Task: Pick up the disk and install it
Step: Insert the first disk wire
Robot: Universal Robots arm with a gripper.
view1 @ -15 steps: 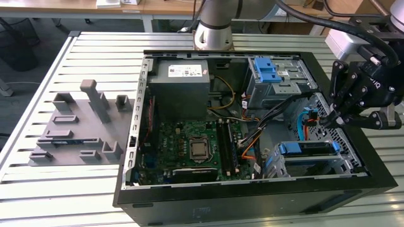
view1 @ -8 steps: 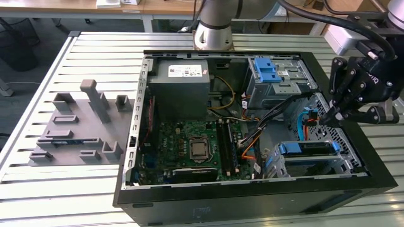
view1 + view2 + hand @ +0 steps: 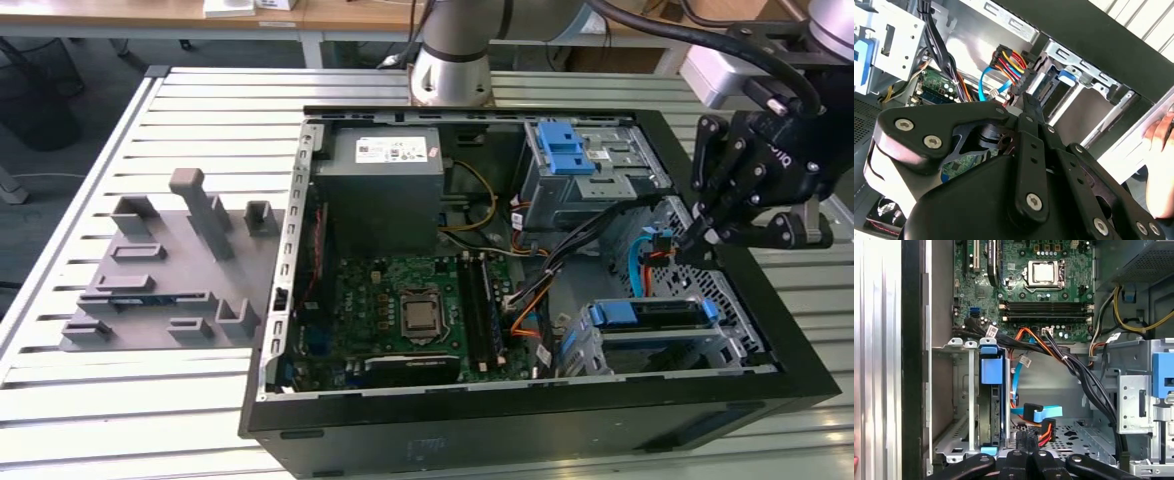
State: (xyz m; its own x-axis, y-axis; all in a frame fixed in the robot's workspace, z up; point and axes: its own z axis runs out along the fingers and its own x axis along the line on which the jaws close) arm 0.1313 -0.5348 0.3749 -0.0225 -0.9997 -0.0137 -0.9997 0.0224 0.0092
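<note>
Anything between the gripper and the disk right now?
Yes, partly: loose cable plugs hang just ahead of the gripper, beside the metal bay where the disk sits. Nothing else visible blocks it.

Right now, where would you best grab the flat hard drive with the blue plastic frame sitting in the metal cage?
Probably the blue tab on the hard drive end facing the green motherboard, approached from that side: the grey metal cage covers its flat faces, leaving that end exposed.
</note>
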